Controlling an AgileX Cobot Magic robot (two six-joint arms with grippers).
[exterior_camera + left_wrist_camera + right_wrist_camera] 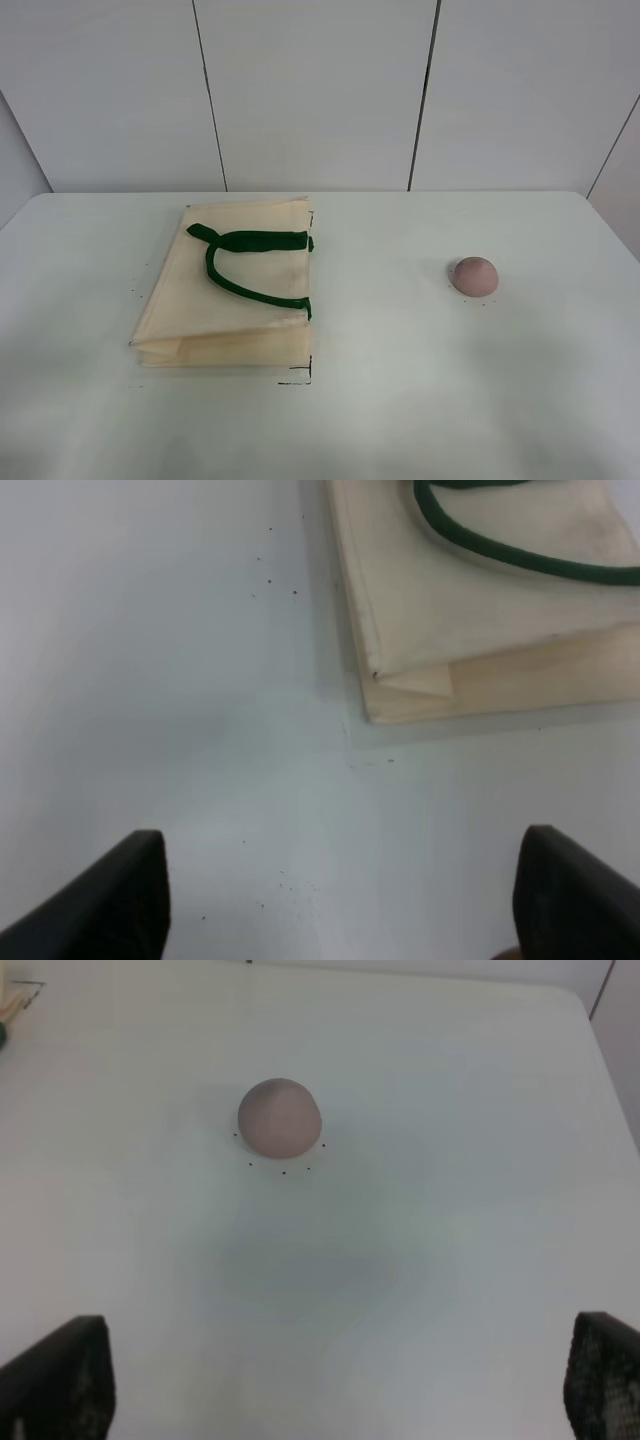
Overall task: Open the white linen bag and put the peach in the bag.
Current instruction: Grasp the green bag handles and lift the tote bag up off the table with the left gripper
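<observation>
The white linen bag [228, 290] lies flat and folded on the left half of the table, its dark green handles [250, 262] on top. The left wrist view shows one of its corners [470, 610]. The peach [474, 275] sits alone on the right half; it also shows in the right wrist view [280, 1117]. Neither arm shows in the exterior high view. My left gripper [345, 900] is open and empty, above bare table short of the bag's corner. My right gripper [335, 1390] is open and empty, well short of the peach.
The white table [400, 400] has small black corner marks beside the bag [300, 378] and black dots around the peach. A panelled white wall [320, 90] stands behind the table's far edge.
</observation>
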